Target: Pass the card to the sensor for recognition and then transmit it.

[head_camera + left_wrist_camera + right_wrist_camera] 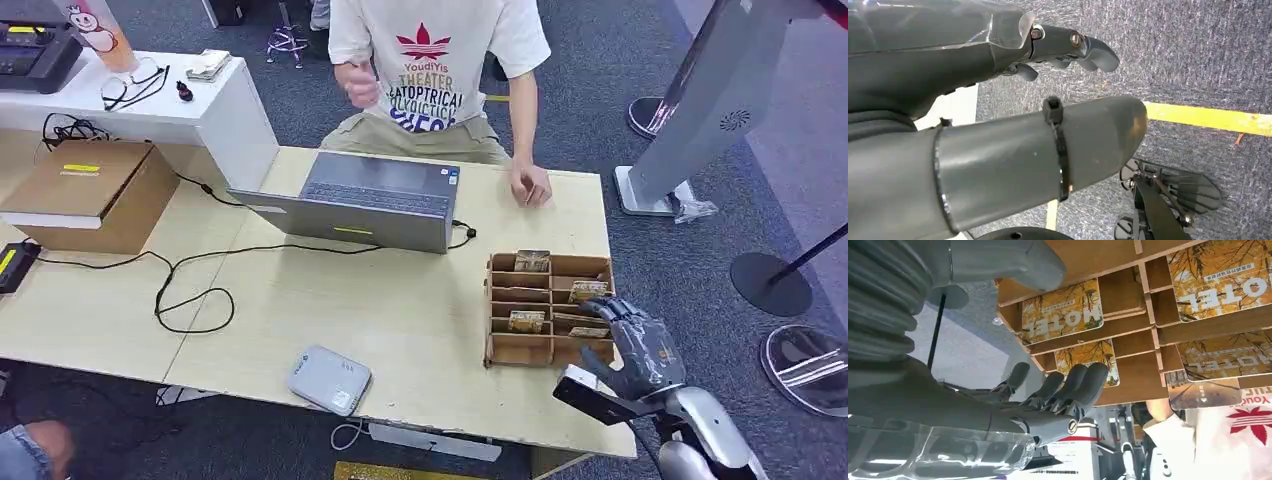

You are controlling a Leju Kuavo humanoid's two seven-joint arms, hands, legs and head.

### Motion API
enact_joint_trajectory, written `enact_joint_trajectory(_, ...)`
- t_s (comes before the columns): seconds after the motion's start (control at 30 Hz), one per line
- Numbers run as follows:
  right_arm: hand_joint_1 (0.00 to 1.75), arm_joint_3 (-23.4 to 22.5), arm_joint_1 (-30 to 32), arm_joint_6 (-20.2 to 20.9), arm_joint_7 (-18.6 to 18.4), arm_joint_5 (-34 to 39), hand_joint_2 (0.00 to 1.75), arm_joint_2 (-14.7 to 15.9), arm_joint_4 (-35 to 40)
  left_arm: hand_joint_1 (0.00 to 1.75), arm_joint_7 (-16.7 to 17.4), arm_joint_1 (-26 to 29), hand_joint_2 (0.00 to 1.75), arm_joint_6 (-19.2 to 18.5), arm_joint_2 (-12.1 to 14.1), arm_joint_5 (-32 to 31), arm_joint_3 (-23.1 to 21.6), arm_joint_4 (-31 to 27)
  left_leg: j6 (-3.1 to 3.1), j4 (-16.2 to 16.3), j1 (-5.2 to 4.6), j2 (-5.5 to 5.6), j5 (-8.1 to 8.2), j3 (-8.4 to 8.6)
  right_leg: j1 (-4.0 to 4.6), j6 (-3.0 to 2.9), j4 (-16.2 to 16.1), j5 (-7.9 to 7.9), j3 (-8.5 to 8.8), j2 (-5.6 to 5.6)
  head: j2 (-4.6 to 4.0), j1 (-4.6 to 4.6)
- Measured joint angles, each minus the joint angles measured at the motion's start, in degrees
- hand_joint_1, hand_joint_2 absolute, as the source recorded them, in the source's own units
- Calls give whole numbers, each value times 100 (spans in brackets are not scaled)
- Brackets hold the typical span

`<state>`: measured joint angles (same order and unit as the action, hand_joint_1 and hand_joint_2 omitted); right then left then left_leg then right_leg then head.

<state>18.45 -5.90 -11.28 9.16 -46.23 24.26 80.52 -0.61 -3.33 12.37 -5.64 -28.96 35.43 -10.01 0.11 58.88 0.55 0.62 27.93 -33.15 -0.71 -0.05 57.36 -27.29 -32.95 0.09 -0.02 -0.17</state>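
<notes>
The wooden card rack (pixel 548 310) stands on the desk (pixel 400 310) near its right edge, in front of the grey laptop (pixel 365 205). Its slots hold several hotel cards (pixel 1062 311), each standing upright in a compartment with its long axis across the rack's width; the printed "HOTEL" lettering reads upside down in the right wrist view. The right robot hand (pixel 632 345) is at the rack's right side, fingers (pixel 1083 385) spread and slightly bent, their tips close to a card in one of the slots; it grasps nothing. The left robot hand (pixel 1068 47) hangs over grey carpet beside a yellow floor line (pixel 1208 119), fingers loosely curled and holding nothing. The grey card sensor (pixel 329 379) lies on the desk's near edge, well left of the rack. A person (pixel 440 70) sits behind the laptop, one hand (pixel 530 185) on the desk just beyond the rack.
</notes>
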Motion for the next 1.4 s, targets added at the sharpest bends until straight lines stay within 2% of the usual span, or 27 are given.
enact_joint_trajectory(0.17,82,0,16,2,-18,0,175,0,-18,0,-2,2,0,-15,2,15,0,0,0,0,0,0,0,0,0,0,0,0,0,0,0,0)
enact_joint_trajectory(0.2,91,0,29,0,-22,0,175,0,-22,0,-2,4,0,-20,2,15,0,0,0,0,0,0,0,-1,0,0,0,0,0,0,0,0)
enact_joint_trajectory(0.27,131,0,55,0,-33,0,175,0,-24,0,-20,7,0,-26,9,15,0,0,0,0,0,0,0,-1,0,0,0,0,0,0,0,0)
enact_joint_trajectory(0.33,138,0,83,-4,-35,0,175,0,-24,0,-28,8,0,-37,15,17,0,0,0,0,0,0,0,-1,0,0,0,0,0,0,0,0)
enact_joint_trajectory(1.2,154,-11,148,-2,-153,-125,175,-2,83,0,-59,3,0,-20,15,-6,0,0,0,2,0,0,0,-1,0,0,0,0,1,0,0,0)
enact_joint_trajectory(1.3,150,-22,48,72,-49,-92,175,-2,103,0,-65,1,0,-61,15,-35,0,0,0,2,0,-2,0,-3,0,1,0,1,0,1,0,0)
enact_joint_trajectory(1.33,155,-24,-30,96,9,-68,175,-2,105,0,-72,-3,0,-72,15,-48,0,0,0,2,0,-5,0,0,0,1,0,1,0,3,0,-2)
enact_joint_trajectory(1.4,150,-33,-184,138,76,11,175,0,103,0,-79,-17,0,-105,15,-76,0,0,0,2,0,-4,-1,1,0,1,0,1,1,2,0,0)
